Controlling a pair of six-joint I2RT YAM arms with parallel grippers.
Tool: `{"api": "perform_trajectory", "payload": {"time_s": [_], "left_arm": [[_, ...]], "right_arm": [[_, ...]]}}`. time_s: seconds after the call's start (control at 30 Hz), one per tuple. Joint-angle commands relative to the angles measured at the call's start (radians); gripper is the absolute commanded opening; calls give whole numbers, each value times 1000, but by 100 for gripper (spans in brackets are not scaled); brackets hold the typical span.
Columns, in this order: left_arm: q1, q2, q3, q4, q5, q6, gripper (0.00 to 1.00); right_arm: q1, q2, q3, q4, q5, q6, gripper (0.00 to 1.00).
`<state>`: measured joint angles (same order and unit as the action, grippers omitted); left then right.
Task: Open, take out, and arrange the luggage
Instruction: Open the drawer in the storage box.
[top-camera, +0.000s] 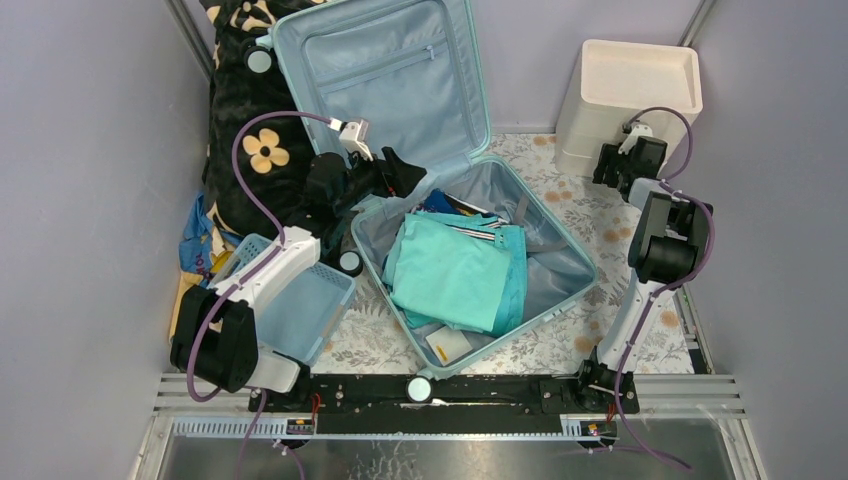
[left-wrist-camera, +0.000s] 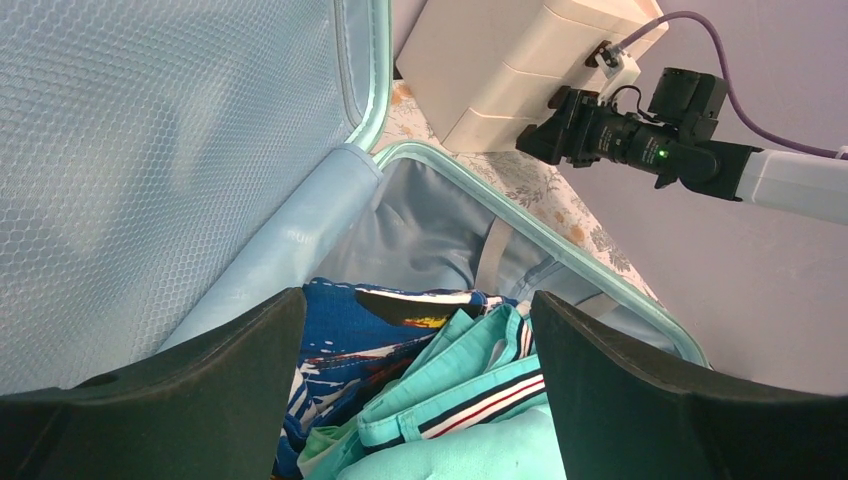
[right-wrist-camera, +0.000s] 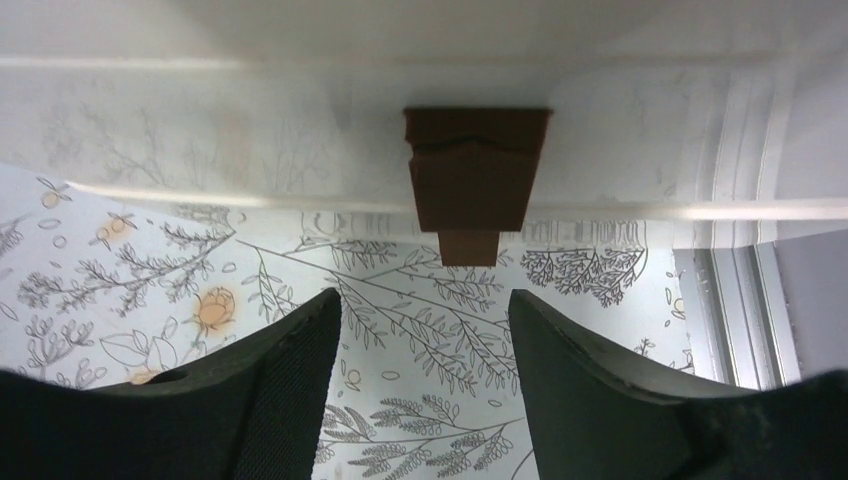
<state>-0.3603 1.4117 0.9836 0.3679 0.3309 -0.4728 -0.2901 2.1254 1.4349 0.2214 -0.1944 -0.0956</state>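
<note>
Lying open on the table (top-camera: 600, 230), the luggage (top-camera: 390, 80) holds folded clothes (top-camera: 455, 275). Over its back corner the left hand (left-wrist-camera: 415, 305) hangs spread wide, gripping nothing. Right of the luggage, the right hand (right-wrist-camera: 425, 300) faces the drawers (top-camera: 590, 120), jaws apart, empty.

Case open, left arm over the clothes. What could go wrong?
1. Left gripper hangs open beside the raised lid; a lift may knock it.
2. Pinching the teal garment may drag the overlapping blue print one.
3. Right gripper faces the brown handle on the drawer unit; a push may shove it.
</note>
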Motion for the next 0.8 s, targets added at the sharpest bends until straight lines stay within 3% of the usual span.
{"api": "perform_trajectory", "payload": {"time_s": [0.0, 0.13, 0.33, 0.77], "left_arm": [[-6, 9, -6, 78, -1, 20, 90], [-6, 22, 2, 80, 6, 21, 90], [-6, 52, 20, 83, 15, 13, 90], [-10, 62, 37, 68, 0, 22, 90]], "right_arm": [[2, -42, 25, -55, 5, -46, 70], [-3, -14, 49, -23, 5, -58, 69], [-6, 47, 95, 32, -34, -63, 55], [-17, 91, 137, 34, 2, -107, 56]]}}
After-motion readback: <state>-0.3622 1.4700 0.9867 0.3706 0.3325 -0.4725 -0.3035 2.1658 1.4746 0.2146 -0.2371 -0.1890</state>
